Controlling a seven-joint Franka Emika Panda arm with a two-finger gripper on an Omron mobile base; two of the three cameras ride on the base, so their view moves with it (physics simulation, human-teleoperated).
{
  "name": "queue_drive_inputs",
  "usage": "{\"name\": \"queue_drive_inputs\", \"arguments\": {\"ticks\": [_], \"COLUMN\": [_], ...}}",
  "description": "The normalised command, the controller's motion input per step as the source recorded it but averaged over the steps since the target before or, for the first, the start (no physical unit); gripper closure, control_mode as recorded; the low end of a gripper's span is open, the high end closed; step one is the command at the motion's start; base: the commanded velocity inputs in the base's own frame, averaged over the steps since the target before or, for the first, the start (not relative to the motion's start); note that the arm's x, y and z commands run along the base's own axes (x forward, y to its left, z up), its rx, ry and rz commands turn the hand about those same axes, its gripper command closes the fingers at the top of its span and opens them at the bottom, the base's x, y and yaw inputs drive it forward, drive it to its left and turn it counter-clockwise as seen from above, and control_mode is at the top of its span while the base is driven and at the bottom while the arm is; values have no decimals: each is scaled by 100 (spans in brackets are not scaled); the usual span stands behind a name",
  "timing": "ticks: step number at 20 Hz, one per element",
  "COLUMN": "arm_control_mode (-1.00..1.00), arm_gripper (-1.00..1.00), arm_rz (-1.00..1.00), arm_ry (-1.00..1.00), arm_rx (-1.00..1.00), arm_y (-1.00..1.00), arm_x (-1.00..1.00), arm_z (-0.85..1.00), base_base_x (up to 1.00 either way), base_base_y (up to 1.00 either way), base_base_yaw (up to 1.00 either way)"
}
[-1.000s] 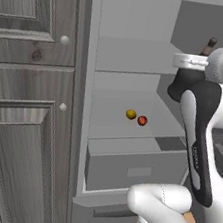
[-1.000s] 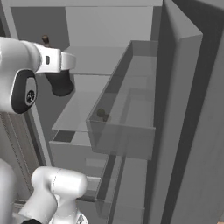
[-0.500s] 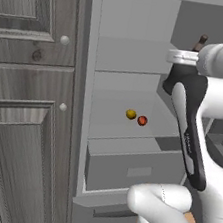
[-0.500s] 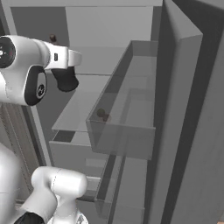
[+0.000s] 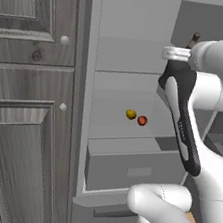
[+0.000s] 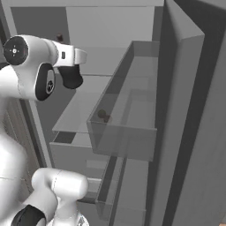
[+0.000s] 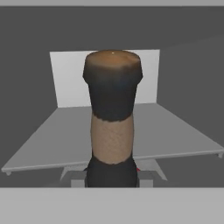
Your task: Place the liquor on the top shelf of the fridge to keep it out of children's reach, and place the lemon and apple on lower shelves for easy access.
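Note:
My gripper (image 7: 112,176) is shut on the liquor (image 7: 113,118), a dark bottle that stands upright and close in the hand view, its body covering my fingertips. Its brownish stopper (image 5: 195,38) pokes up behind my arm at the fridge's (image 5: 75,128) opening, level with the upper part. Just past the bottle lies the grey top shelf (image 7: 179,138), also seen as a pale slab (image 5: 126,60). The lemon (image 5: 130,114) and the apple (image 5: 142,120) sit side by side on a lower shelf (image 5: 106,125), above the drawer.
A grey drawer box (image 5: 130,169) juts out under the fruit. The fridge door (image 6: 185,110) stands open on the right with a see-through bin (image 6: 126,137). Wood-grain cupboards (image 5: 25,95) flank the fridge on the left.
The arm has carried the bottle a little further toward the fridge's inside, leftward in the left base view. The lemon and apple have not moved.

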Motion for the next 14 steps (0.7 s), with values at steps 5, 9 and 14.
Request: {"name": "queue_drive_inputs", "arguments": {"ticks": [5, 9, 14], "arm_control_mode": [-100, -100, -100], "arm_gripper": [100, 100, 100], "arm_rz": [0, 0, 0], "arm_ry": [-2, -3, -2], "arm_rx": [0, 0, 0], "arm_y": [0, 0, 0], "arm_x": [33, 33, 36], "arm_z": [-1, 0, 0], "base_base_x": [0, 0, 0], "base_base_y": [0, 0, 0], "base_base_yaw": [0, 0, 0]}}
